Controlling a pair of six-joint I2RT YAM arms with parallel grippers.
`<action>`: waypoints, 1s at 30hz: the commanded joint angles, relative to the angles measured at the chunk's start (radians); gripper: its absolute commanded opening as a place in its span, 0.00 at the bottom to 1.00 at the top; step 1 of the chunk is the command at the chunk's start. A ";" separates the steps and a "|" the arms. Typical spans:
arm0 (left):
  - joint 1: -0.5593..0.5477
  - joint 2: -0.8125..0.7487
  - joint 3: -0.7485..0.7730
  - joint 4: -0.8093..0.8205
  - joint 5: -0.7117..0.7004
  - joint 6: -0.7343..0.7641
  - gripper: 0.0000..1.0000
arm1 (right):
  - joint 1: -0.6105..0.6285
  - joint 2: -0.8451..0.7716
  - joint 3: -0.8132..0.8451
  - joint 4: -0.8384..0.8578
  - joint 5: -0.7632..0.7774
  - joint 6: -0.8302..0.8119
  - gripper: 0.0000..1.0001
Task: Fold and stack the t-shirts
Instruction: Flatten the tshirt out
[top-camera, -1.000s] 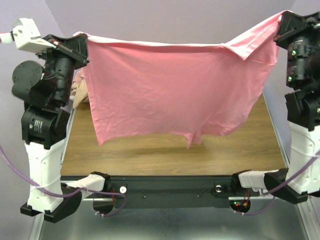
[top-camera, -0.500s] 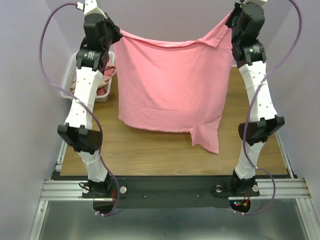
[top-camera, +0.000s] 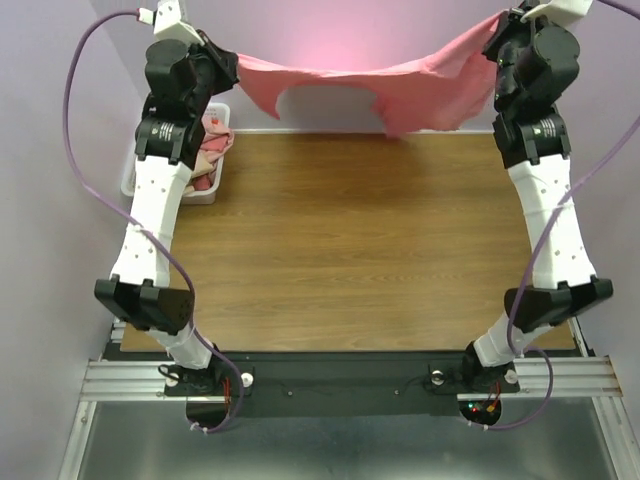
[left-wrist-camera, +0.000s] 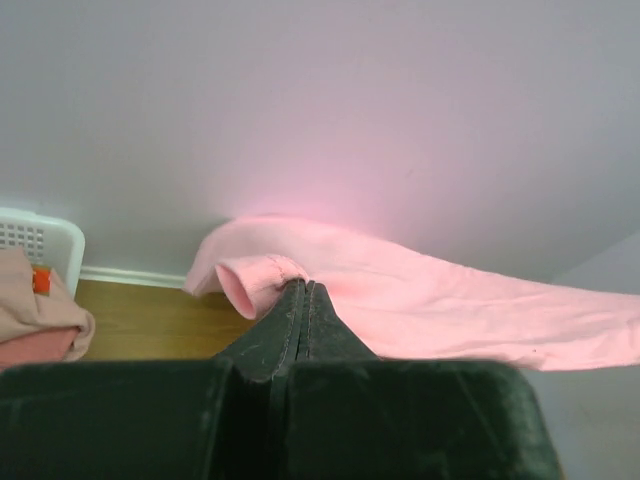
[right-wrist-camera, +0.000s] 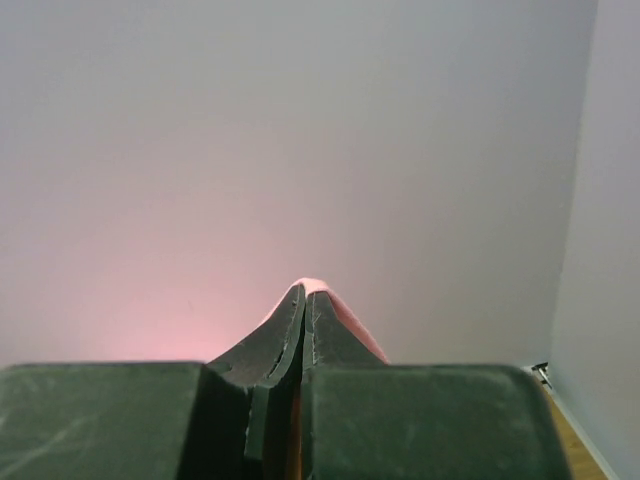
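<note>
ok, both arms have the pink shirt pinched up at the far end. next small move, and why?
Probably lower both arms while drawing back toward the near edge, to lay the bright salmon-pink cotton t-shirt flat on the wooden table. The left fingers and right fingers are shut on its edge, and it sags between them aloft, not spread out.

the left gripper (left-wrist-camera: 303, 292) fills the bottom of the view, dark, w/ its two fingers pressed together at the tip. between them is pinched the edge of a salmon-pink t-shirt (left-wrist-camera: 440, 305). the cloth rolls into a small fold just left of the tip and stretches away to the right edge, in front of a pale wall (left-wrist-camera: 330, 100). at far left is the corner of a white lattice basket (left-wrist-camera: 45, 240) w/ pinkish cloth (left-wrist-camera: 35, 320) inside, and beside it a strip of wood table (left-wrist-camera: 150, 318).
</note>
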 joint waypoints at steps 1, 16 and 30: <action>0.008 -0.152 -0.278 0.186 0.023 0.032 0.00 | -0.012 -0.127 -0.239 0.067 -0.059 0.021 0.01; 0.005 -0.617 -1.416 0.523 0.006 -0.158 0.00 | -0.012 -0.785 -1.303 -0.023 -0.287 0.423 0.01; 0.000 -0.881 -1.853 0.391 0.021 -0.330 0.00 | -0.010 -1.085 -1.634 -0.548 -0.297 0.710 0.00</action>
